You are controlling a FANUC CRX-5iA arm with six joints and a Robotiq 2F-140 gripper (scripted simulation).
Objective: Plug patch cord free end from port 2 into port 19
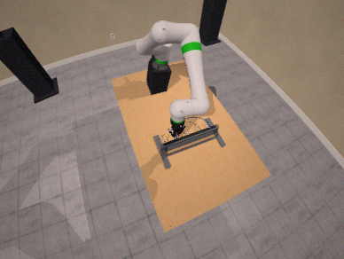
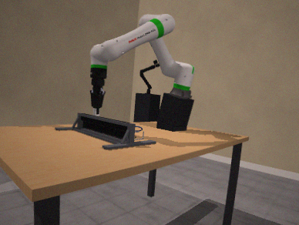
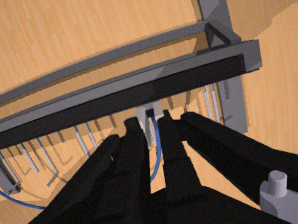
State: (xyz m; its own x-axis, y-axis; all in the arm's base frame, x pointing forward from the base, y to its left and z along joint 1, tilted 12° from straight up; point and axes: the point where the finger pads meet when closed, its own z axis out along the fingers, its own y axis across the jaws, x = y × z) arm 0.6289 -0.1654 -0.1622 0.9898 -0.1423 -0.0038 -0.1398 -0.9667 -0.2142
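Note:
The dark grey rack [image 1: 190, 138] stands on the wooden table, also seen in the exterior view [image 2: 105, 128] and across the wrist view [image 3: 127, 92]. My gripper [image 3: 151, 110] is shut on the pale plug [image 3: 150, 119] of the blue patch cord [image 3: 156, 152], right behind the rack's bar. In the top view the gripper [image 1: 175, 131] hangs over the rack's left part; in the exterior view it [image 2: 97, 109] points straight down just above the rack's far end. Several thin grey rods stick out behind the rack. The port numbers are not readable.
The robot's black base [image 2: 175, 113] and a second black box [image 2: 146, 108] stand at the table's back. Dark pillars [image 1: 27, 66] stand on the floor beyond the table. The rack's feet [image 2: 129, 145] rest well inside the table's edges.

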